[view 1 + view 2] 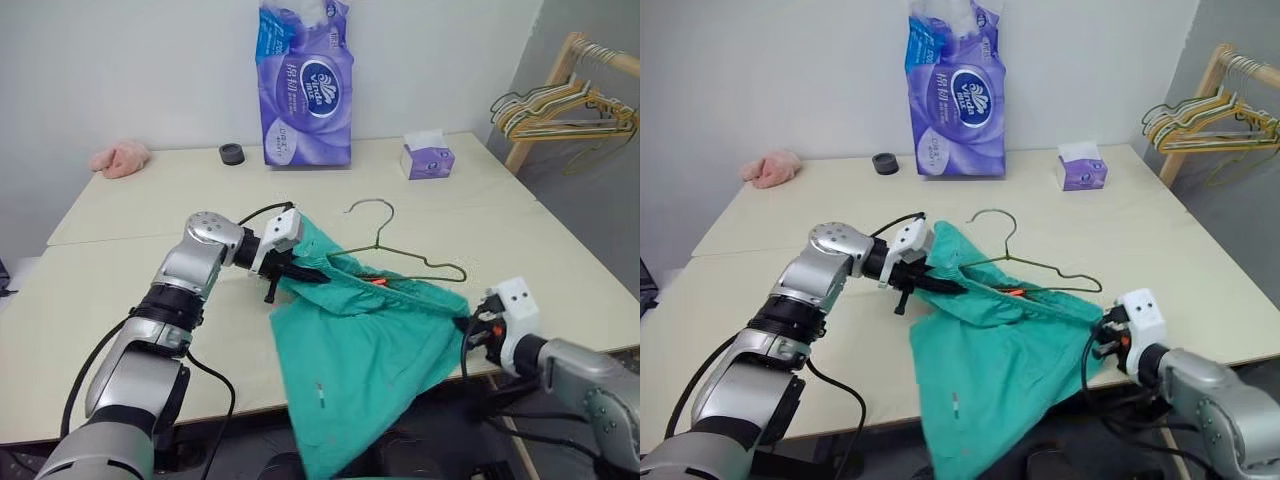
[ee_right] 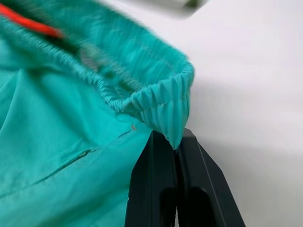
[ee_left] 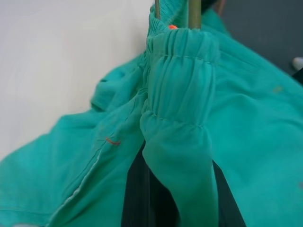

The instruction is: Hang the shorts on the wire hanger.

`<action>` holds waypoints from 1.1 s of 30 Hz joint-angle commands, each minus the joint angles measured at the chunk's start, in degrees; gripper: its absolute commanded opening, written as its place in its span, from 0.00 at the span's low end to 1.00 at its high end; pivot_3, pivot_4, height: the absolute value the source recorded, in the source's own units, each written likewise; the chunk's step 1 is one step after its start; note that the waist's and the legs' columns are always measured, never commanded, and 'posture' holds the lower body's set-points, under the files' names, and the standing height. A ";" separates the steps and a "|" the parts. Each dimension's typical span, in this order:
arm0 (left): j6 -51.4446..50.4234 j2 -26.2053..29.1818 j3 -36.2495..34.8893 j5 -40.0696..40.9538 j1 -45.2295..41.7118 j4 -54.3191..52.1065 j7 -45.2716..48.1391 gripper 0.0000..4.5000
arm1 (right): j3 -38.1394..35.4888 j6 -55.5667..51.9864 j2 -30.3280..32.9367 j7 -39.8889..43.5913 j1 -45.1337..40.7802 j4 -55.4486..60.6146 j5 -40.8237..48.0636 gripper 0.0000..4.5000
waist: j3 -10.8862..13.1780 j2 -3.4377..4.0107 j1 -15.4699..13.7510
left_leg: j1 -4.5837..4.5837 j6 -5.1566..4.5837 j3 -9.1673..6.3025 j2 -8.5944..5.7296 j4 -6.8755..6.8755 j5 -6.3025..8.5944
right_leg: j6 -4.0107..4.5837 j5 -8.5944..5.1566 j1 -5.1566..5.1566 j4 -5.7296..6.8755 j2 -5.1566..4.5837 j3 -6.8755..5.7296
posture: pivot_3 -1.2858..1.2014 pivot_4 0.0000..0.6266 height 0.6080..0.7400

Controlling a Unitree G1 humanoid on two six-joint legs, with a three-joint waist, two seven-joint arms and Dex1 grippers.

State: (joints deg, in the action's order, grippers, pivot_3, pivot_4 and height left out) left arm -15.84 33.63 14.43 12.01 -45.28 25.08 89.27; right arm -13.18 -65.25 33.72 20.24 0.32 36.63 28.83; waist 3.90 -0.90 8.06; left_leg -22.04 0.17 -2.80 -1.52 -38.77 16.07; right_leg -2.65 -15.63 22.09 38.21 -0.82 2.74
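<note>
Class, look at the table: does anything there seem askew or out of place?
Yes: the shorts sag off the table's front edge, stretched between both grippers, and the wire hanger lies loose, partly on the waistband.

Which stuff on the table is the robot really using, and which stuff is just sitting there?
Using:
- shorts, pinched at the waistband by the left gripper and the right gripper
- wire hanger, partly tucked in the shorts

Just sitting there:
- tissue pack
- tissue box
- pink cloth
- black cap
- hangers on the rack
</note>
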 commanded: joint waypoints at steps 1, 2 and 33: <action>-3.52 2.77 -1.77 2.34 0.22 -4.26 2.32 0.00 | -1.22 2.74 1.56 0.01 -0.39 -1.93 -2.00 0.01 | 0.01 0.01 -0.07 | 0.00 0.00 -0.02 0.02 0.00 0.00 | 0.01 0.01 0.00 0.00 0.03 -0.01 | 0.44 0.07 1.00; -3.76 3.12 -1.55 2.34 0.45 -4.77 2.51 0.00 | -1.27 3.18 1.70 0.14 -0.35 -2.34 -1.99 0.01 | 0.01 0.02 -0.10 | 0.00 0.00 -0.02 0.02 0.01 0.00 | 0.01 0.00 0.00 0.01 0.03 -0.01 | 0.44 0.07 1.00; 10.01 -4.09 2.37 -8.06 1.94 0.11 -11.73 0.00 | 20.57 11.02 21.41 17.01 -22.97 0.70 -6.08 0.01 | 0.05 0.07 0.04 | -0.03 0.00 0.02 0.02 -0.01 0.00 | 0.24 0.14 0.01 -0.06 -0.01 0.03 | 0.43 0.06 1.00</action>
State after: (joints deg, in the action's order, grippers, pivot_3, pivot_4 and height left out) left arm -5.79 30.04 17.73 3.70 -43.22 27.43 78.77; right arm 5.95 -56.91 54.21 35.81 -20.36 36.63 24.51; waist 3.95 -0.83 8.10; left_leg -22.08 0.17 -2.77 -1.50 -38.79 16.07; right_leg -2.41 -15.49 22.11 38.13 -0.84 2.77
